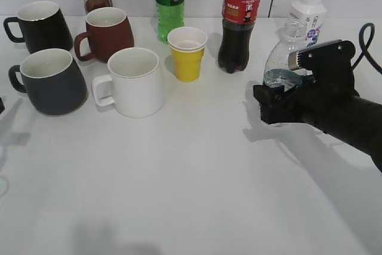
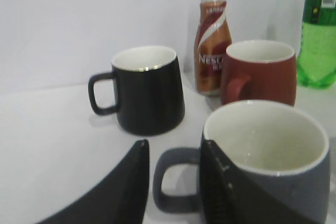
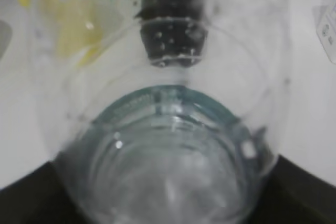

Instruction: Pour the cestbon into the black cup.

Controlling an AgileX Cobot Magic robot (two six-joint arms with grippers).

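Your right gripper (image 1: 276, 107) is opening around the lower body of the cestbon (image 1: 285, 58), which stands upright on the right side of the table (image 1: 191, 195), uncapped, with water in its lower part. Through the right wrist camera you look straight into the clear bottle (image 3: 168, 129), its ribbed wall filling the view and the black fingers (image 3: 31, 198) showing at both lower corners.

Your left gripper (image 2: 173, 192) sits at the far left, just in front of the dark grey cup (image 2: 273, 177). Its 2 fingers (image 2: 115, 192) stand parted, 1 crossing the cup's wall and handle, holding nothing.

You have the dark grey cup (image 1: 51, 82) at the front left, well apart from the bottle, with a white mug (image 1: 137, 82), a yellow paper cup (image 1: 187, 53) and a cola bottle (image 1: 240, 19) between them.
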